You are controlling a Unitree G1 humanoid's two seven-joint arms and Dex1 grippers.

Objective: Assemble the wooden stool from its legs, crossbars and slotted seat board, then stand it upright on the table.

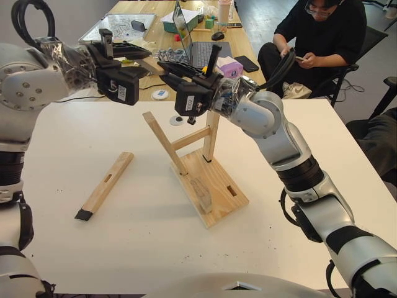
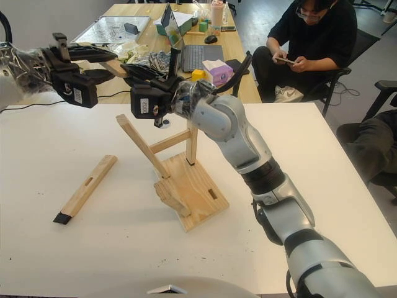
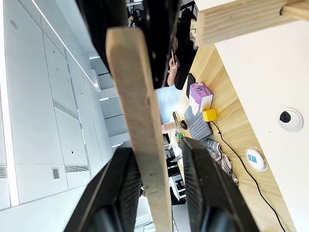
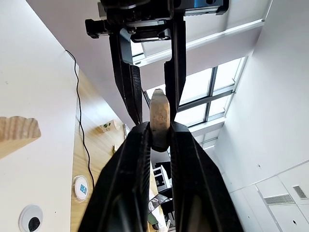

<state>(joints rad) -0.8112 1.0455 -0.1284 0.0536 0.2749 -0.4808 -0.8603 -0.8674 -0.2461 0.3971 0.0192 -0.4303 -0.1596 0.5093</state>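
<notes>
Crossbar — one end clamped in left fingers, other end in right fingers.

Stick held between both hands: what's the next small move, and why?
Probably open the right hand, leaving the stick to the left hand. Both are shut on it above the table, so the left can keep hold of it alone.

Bright, even room light, with glowing windows, casts only faint soft shadows on the white table.
</notes>
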